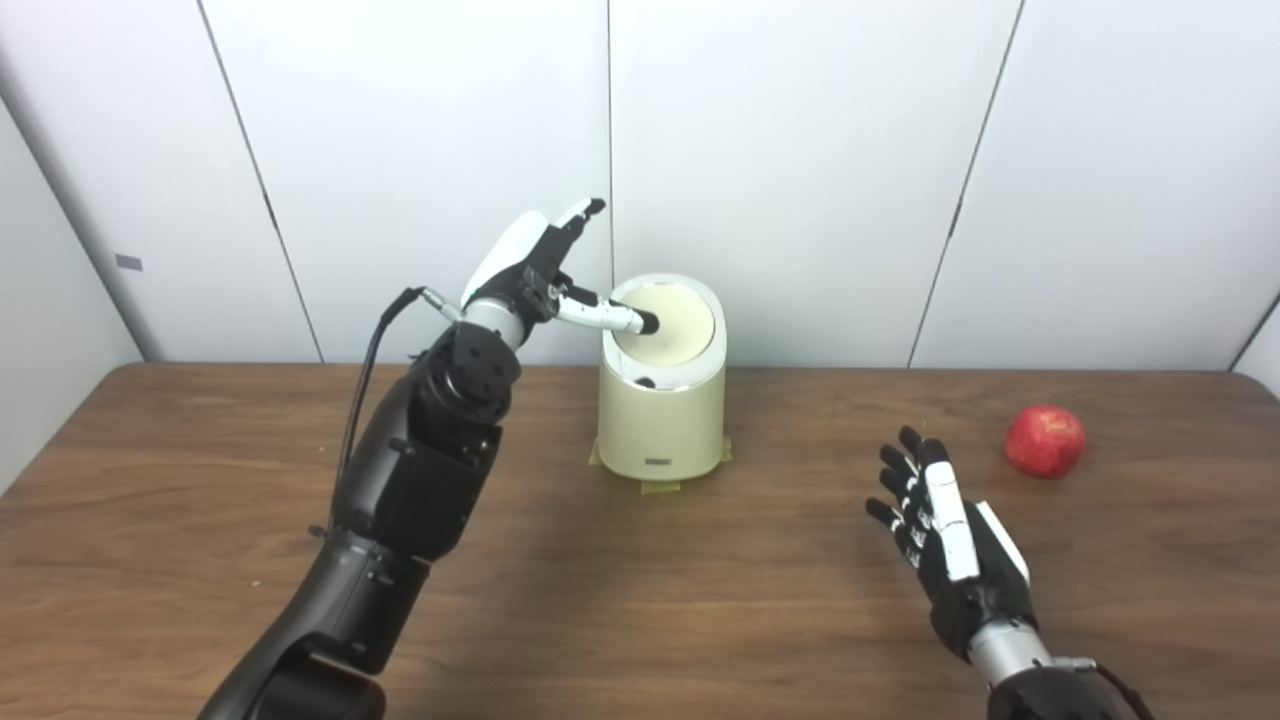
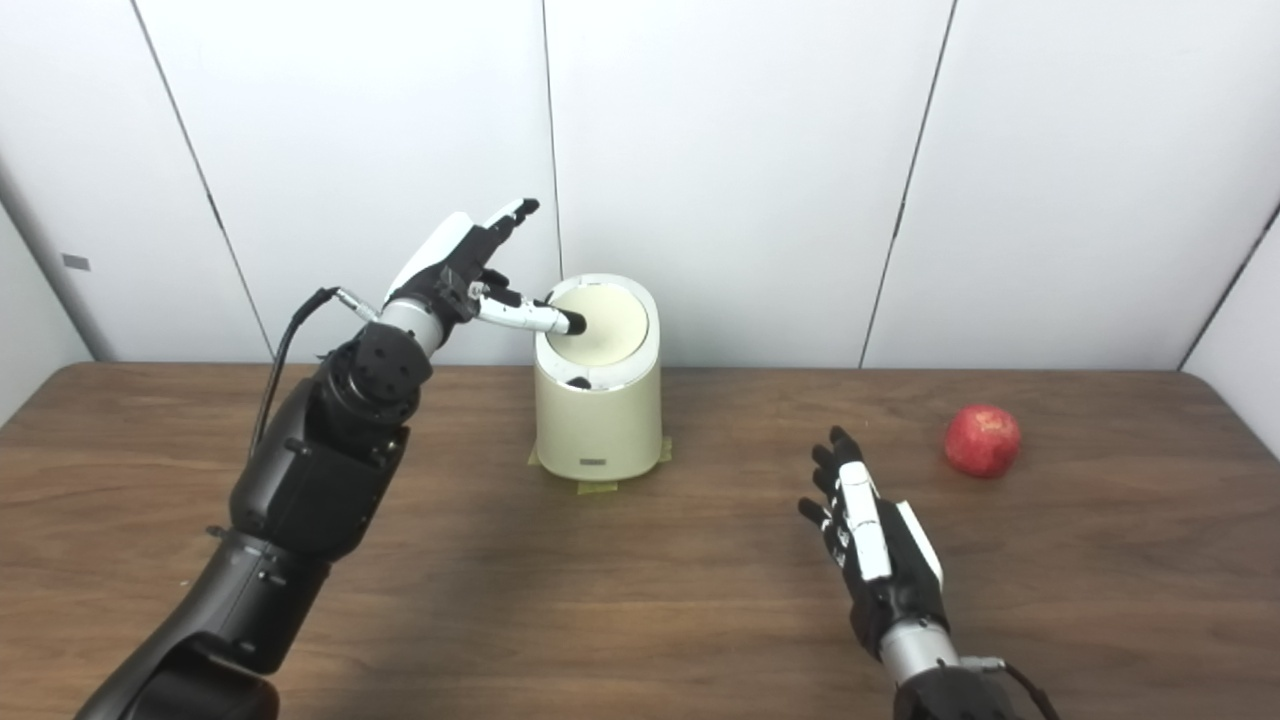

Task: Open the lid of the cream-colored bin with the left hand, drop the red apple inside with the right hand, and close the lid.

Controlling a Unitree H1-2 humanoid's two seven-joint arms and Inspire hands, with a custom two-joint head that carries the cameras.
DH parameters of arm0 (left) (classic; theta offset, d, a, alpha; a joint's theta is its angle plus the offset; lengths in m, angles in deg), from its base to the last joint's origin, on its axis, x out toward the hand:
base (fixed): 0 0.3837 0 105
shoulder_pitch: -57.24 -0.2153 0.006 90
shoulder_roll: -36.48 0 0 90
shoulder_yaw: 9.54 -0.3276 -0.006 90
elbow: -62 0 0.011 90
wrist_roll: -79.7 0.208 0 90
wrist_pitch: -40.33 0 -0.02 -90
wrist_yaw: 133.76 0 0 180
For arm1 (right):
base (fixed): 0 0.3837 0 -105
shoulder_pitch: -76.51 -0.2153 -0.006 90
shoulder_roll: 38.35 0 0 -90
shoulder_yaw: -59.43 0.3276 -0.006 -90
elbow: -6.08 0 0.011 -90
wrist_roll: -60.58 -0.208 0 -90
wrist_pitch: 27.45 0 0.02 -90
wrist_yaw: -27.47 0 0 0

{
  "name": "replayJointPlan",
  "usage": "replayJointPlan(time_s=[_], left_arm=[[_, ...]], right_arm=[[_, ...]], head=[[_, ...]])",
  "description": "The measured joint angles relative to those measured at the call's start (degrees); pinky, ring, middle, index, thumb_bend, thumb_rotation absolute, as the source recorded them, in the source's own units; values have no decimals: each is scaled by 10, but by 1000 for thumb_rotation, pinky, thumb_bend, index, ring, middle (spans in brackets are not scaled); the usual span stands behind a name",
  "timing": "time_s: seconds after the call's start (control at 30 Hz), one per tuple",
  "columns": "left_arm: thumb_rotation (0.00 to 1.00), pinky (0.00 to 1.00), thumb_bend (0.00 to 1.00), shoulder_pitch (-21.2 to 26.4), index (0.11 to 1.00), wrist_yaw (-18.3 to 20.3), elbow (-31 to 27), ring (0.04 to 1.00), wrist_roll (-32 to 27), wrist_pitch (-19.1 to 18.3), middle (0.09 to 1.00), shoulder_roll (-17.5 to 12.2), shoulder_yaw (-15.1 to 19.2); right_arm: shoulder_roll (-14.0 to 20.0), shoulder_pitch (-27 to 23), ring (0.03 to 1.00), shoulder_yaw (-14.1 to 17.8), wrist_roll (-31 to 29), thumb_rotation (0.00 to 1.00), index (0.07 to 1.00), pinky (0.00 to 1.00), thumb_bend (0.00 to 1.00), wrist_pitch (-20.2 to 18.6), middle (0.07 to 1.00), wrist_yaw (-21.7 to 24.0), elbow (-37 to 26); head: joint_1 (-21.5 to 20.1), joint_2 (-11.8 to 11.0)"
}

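1. Two hands are seen over a brown wooden table, with white wall panels behind it
2. The cream bin is stood near the back edge, about mid-table, on bits of yellowish tape; its round lid is tilted towards the camera and looks shut or nearly so, can't be told for sure
3. The left hand is raised just left of the bin's top, fingers spread upward, nothing gripped; one long digit is stretched out sideways with its dark tip laid on the lid's left part
4. The right hand is held low over the table at front right, fingers straight and slightly apart, nothing held
5. The red apple is left on the table to the far right, well apart from the bin and just beyond the right hand, not touched by it
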Motion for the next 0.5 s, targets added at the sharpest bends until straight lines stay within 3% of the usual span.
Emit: replayJointPlan(time_s=[0.23,0.5], left_arm=[[112,967,918,8,1000,-37,39,1000,29,38,1000,-7,-29],[106,1000,911,22,1000,-54,60,1000,52,67,1000,-6,-50]], right_arm=[[-1,0,978,0,2,1000,1000,904,617,0,973,-2,-3],[-2,0,966,-1,6,1000,1000,890,611,-2,967,-5,-13]], head=[[-3,4],[-6,8]])
